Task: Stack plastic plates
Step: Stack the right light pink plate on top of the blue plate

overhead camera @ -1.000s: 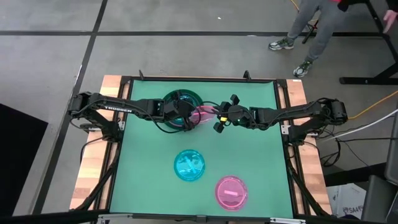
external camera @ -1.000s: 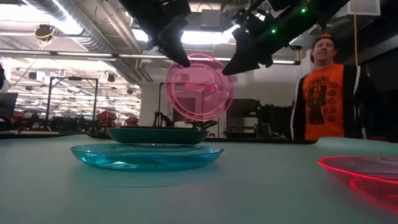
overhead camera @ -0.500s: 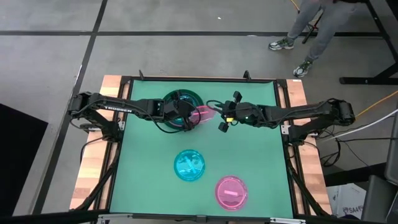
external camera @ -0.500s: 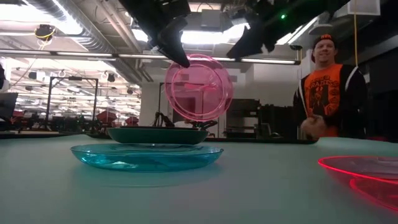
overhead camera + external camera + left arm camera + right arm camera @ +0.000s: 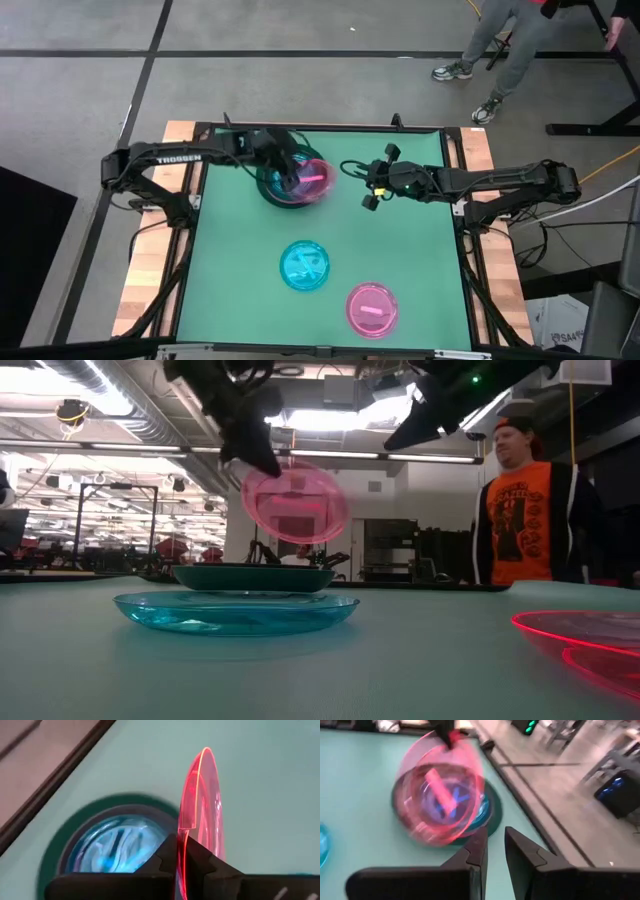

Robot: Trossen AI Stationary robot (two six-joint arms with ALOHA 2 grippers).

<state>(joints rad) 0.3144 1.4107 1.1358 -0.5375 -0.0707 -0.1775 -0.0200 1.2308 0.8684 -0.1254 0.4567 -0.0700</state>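
The left gripper (image 5: 291, 176) pinches a translucent pink plate (image 5: 312, 180) by its rim, tilted above the green plate (image 5: 252, 577). The right gripper (image 5: 371, 187) hangs nearby, jaws parted and empty.

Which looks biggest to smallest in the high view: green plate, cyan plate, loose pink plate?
1. Green plate, though the held pink plate in the left gripper partly covers it.
2-3. Cyan plate and loose pink plate look alike; no ranking.
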